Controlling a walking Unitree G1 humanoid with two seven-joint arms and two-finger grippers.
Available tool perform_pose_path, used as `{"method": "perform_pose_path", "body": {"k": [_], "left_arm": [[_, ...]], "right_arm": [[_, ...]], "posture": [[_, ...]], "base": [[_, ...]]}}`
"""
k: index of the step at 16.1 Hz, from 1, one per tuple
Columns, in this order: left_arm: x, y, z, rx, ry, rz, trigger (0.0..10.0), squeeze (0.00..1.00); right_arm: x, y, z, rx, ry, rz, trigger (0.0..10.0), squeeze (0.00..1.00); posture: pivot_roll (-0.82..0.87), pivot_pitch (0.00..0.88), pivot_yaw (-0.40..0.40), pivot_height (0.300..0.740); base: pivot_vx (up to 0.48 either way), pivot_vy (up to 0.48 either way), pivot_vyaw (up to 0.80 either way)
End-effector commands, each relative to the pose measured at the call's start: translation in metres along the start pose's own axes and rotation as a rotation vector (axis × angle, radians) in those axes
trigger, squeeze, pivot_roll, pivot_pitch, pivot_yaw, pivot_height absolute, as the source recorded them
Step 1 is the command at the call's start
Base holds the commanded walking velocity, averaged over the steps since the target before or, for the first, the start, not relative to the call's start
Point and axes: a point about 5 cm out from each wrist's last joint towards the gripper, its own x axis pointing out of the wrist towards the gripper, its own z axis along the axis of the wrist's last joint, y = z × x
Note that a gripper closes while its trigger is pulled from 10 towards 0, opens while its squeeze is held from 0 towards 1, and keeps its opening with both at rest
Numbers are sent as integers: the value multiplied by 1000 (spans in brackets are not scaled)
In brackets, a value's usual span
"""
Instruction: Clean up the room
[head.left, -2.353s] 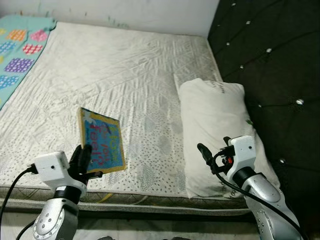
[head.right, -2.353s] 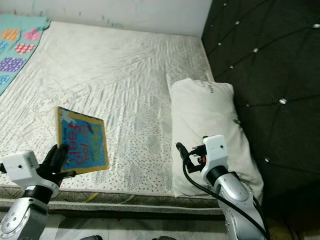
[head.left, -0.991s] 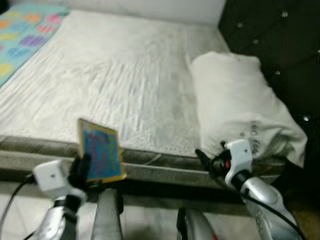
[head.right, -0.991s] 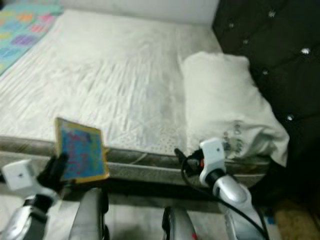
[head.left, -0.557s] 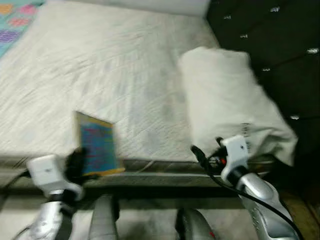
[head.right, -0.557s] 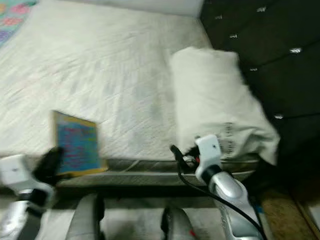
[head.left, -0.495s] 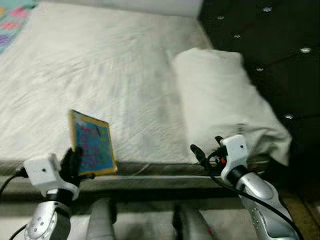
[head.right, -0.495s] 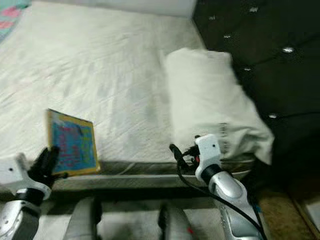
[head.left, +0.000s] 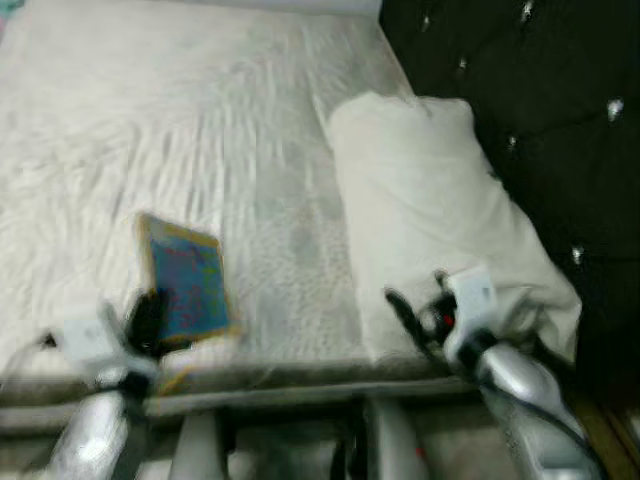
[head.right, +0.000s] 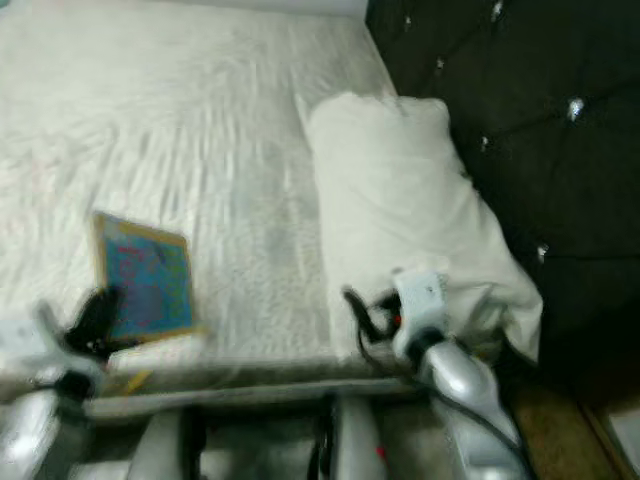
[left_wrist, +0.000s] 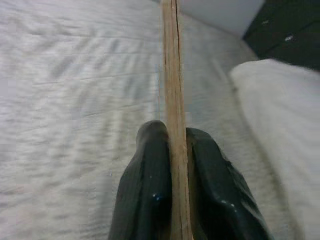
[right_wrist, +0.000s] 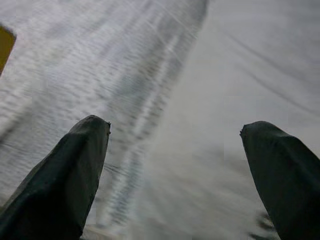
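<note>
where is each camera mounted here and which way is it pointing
Left eye view: on the head, looking forward and down at the bed, pillow and dark headboard; both arms show, the left gripper holding the book, the right gripper open.
Right eye view: the head's other eye, same scene, slightly offset.
Left wrist view: along its fingers, clamped on the book's edge, bed beyond.
Right wrist view: between its spread fingers, over bed and pillow.
Shared: both wrist views show bed and pillow.

Bare mattress (head.left: 150, 120) lies open; the pillow (head.left: 430, 220) crowds the headboard (head.left: 520, 90) side.
</note>
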Motion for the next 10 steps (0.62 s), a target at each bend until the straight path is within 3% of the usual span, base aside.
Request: {"method": "perform_pose_path", "body": {"k": [1,9,10], "left_arm": [[-2,-1,5,13,-17,-15,0,0],[2,-2,3,4,-15,-12,0,0],[2,-2,4,3,-15,-13,0,0]], "right_arm": [[-2,-2,-1,-1,0,-13,10000,0],[0,0,1,-28,-8,7,10000,0],[1,0,2,-31,-10,10,10000,0]], "posture": [[-54,167,-102,597],[-56,165,-105,597],[-56,165,-105,597]], "base": [[0,0,0],[0,0,0],[0,0,800]]}}
